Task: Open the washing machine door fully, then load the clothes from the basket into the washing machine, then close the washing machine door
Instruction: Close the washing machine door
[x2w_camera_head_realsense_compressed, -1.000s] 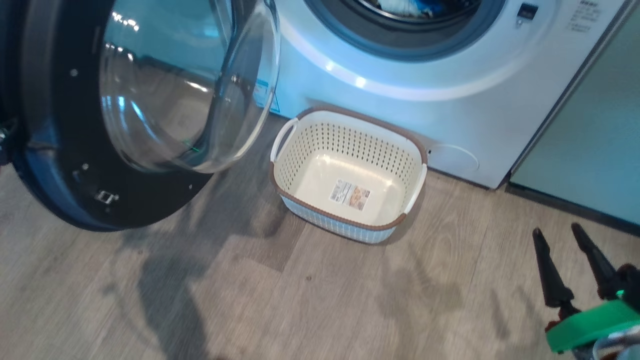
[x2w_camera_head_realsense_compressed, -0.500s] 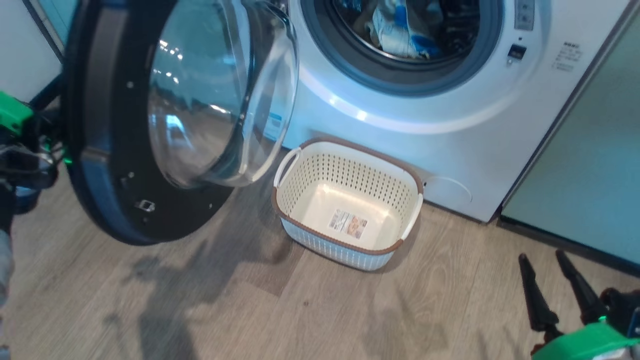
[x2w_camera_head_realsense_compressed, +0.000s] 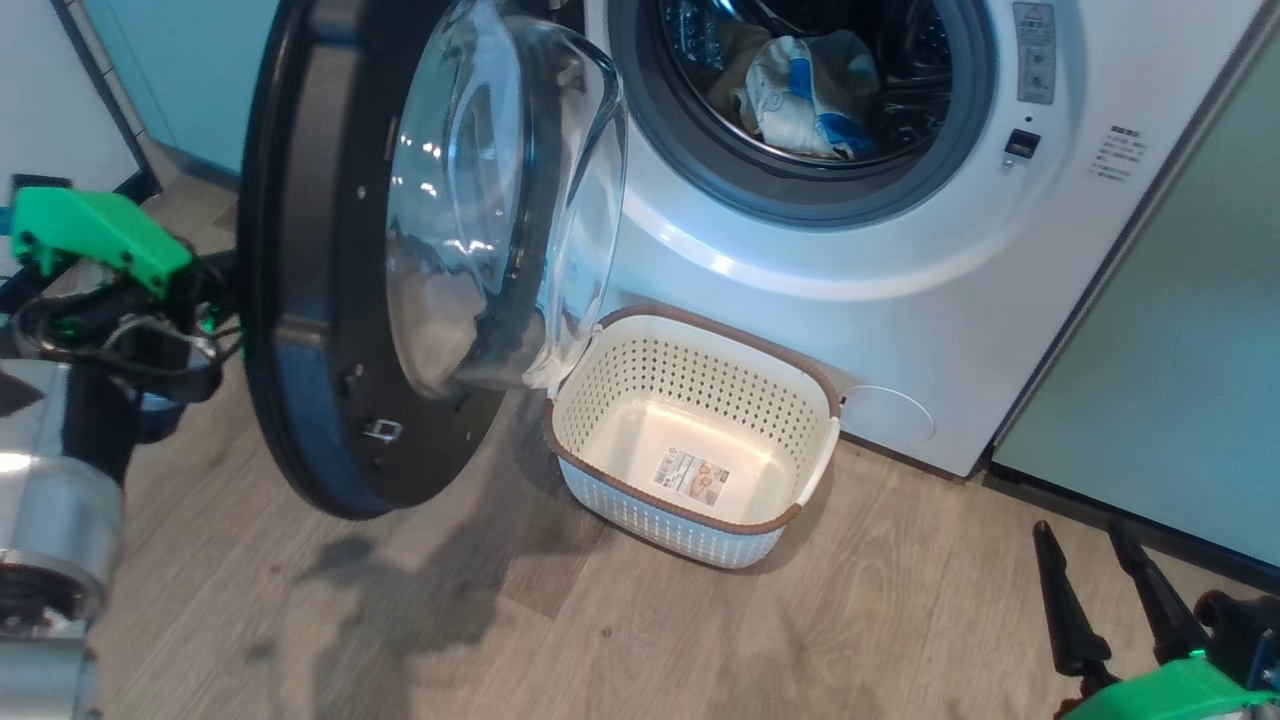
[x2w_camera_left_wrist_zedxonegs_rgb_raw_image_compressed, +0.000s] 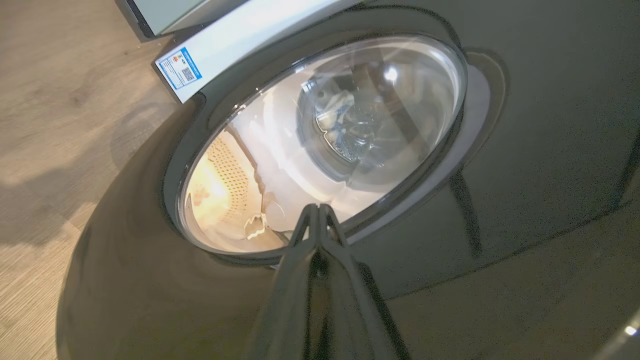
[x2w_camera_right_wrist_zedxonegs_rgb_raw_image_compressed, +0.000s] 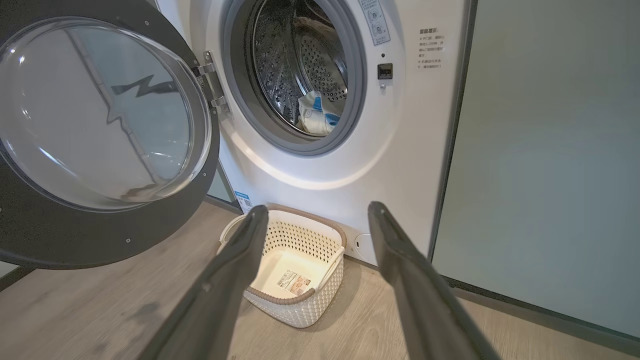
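Swinging in towards the drum since a second ago, the washing machine door now shows more edge-on in the head view, though that camera has also tilted up, so part of the shift is the view's own. Behind the door the left gripper has come into sight. Its jaws are pressed together, holding nothing. In the left wrist view their tips sit at the lower edge of the window on the door's glossy black outer face, touching it or just short of it; I cannot tell which. The right gripper hangs low over the wooden floor at the right, jaws wide apart and empty, well clear of everything. The door's glass bowl now overlaps the left handle of the basket in the head view. The basket stands on the floor against the front of the washing machine, empty but for the label on its bottom. The clothes, pale with blue trim, lie inside the steel drum. Loading looks finished, and the closing push appears to be under way with the door about half shut. The basket stands near the door's path, and the bowl may brush its handle.
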